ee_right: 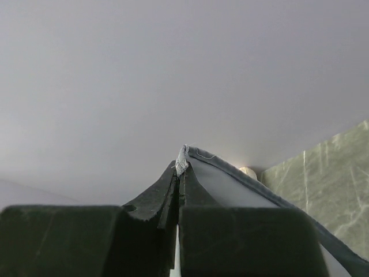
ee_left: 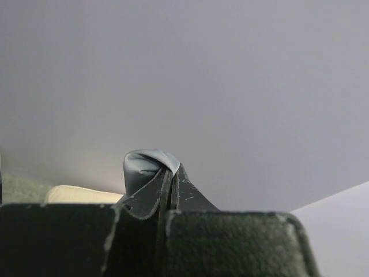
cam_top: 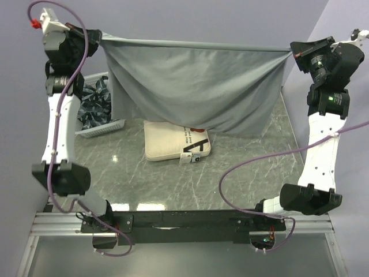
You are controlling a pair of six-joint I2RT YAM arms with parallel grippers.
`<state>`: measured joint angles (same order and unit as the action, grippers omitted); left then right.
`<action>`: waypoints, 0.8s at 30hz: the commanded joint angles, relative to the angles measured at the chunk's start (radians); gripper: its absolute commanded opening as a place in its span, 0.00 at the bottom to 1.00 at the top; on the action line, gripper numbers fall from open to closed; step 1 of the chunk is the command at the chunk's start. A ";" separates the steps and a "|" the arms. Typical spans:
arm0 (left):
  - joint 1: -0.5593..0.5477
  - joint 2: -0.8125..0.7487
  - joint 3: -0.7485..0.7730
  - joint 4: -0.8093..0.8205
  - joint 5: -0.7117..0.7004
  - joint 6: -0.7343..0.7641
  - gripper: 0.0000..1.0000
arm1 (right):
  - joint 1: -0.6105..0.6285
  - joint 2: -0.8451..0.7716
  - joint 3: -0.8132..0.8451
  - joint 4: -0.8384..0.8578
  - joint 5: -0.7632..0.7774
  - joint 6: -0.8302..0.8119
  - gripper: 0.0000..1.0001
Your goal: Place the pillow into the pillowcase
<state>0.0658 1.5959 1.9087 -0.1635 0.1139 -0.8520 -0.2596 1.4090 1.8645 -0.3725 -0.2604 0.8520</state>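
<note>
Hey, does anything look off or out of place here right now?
Nothing spilled or damaged. The pillowcase hangs stretched between the left pincer and right pincer, while the pillow lies outside it on the table.

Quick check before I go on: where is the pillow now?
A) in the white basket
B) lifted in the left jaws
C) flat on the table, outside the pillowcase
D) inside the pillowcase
C: the pillow lies flat on the table, its far part hidden behind the pillowcase hanging above it.
</note>
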 commanded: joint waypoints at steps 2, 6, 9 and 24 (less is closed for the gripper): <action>0.055 0.108 0.235 0.029 0.029 0.002 0.01 | -0.032 -0.004 -0.045 0.150 -0.056 0.044 0.00; 0.179 0.141 0.309 0.018 0.107 -0.088 0.01 | -0.032 -0.134 -0.223 0.253 -0.089 0.081 0.00; 0.253 0.079 0.165 0.022 0.130 -0.145 0.01 | -0.015 -0.264 -0.426 0.309 -0.112 0.107 0.00; 0.565 -0.327 -0.615 -0.031 -0.002 -0.214 0.28 | 1.176 -0.524 -1.392 0.540 0.343 0.016 0.01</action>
<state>0.6521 1.3445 1.3499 -0.2646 0.1719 -1.0611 0.7311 0.7891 0.5278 0.0830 -0.1314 0.9085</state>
